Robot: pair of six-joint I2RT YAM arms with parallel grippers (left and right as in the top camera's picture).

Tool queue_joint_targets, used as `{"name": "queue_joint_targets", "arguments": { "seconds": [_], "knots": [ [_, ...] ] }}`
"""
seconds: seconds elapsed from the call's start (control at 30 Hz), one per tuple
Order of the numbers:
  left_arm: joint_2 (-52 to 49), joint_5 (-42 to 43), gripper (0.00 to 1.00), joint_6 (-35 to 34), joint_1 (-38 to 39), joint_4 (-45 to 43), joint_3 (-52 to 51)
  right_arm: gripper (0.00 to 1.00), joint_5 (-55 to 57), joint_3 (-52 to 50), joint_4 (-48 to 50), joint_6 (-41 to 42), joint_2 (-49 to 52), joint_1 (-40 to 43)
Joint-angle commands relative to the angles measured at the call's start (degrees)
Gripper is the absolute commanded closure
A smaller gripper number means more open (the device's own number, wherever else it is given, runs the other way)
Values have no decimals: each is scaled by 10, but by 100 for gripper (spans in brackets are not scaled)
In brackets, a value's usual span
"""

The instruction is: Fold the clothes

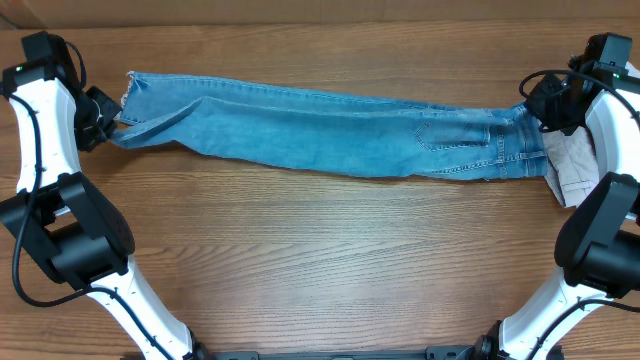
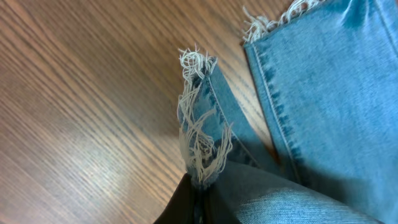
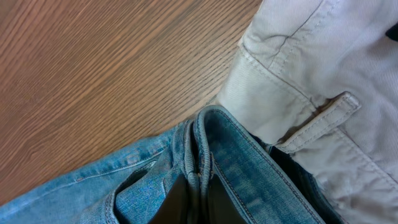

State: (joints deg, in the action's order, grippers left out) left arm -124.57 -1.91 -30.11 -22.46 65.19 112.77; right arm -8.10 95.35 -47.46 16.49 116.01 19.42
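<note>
The clothes, a pair of long light-blue jeans (image 1: 330, 130), lie stretched left to right across the far part of the wooden table. My left gripper (image 1: 108, 122) is at their left end, shut on a frayed hem. In the left wrist view the hem's white threads (image 2: 199, 130) stick up out of the dark fingers (image 2: 186, 208), and the other leg's hem (image 2: 311, 74) lies flat beside them. My right gripper (image 1: 535, 108) is at the right end, shut on the folded waistband (image 3: 214, 149). Both of its fingers (image 3: 180, 199) press the denim together.
An off-white garment (image 1: 572, 165) lies under the waist end of the jeans by the right arm. It fills the upper right of the right wrist view, where the off-white garment (image 3: 311, 68) shows a belt loop. Bare wood table (image 1: 320, 250) spreads in front of the jeans.
</note>
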Motion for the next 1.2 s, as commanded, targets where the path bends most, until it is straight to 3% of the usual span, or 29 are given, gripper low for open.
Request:
{"name": "queue_joint_targets", "arguments": {
  "seconds": [0.0, 0.03, 0.17, 0.3, 0.47, 0.6, 0.7, 0.73, 0.77, 0.8, 0.97, 1.17],
  "knots": [
    [-8, 22, 64, -16, 5, -51, 15, 96, 21, 22, 5, 0, 0, 5],
    [-8, 49, 0, -13, 5, -113, 15, 96, 21, 22, 5, 0, 0, 5],
    [-8, 162, 0, -17, -1, -177, 15, 96, 21, 22, -1, 0, 0, 5],
    [-8, 176, 0, 49, 2, -110, 15, 96, 21, 22, -8, -1, 0, 5],
    [-8, 72, 0, 154, 16, -35, 14, 96, 21, 22, -9, -1, 0, 5],
    [-8, 6, 0, 190, 19, -28, 12, 96, 21, 22, -15, -1, 0, 5],
    [-8, -45, 18, 213, 19, -41, 6, 96, 21, 22, -19, -1, 0, 5],
    [-8, -70, 18, 213, 18, -45, 3, 96, 21, 22, -20, -1, 0, 5],
    [-8, -100, 4, 213, 17, -54, -1, 96, 21, 22, -21, -1, 0, 5],
    [-8, -117, 0, 214, 15, -56, -2, 96, 21, 22, -22, -2, 0, 5],
    [-22, -112, 14, 275, 5, -86, -2, 96, 21, 22, -22, -2, 0, 5],
    [-68, -65, 9, 376, -1, -106, -2, 96, 21, 22, -24, -2, 0, 5]
  ]
}}
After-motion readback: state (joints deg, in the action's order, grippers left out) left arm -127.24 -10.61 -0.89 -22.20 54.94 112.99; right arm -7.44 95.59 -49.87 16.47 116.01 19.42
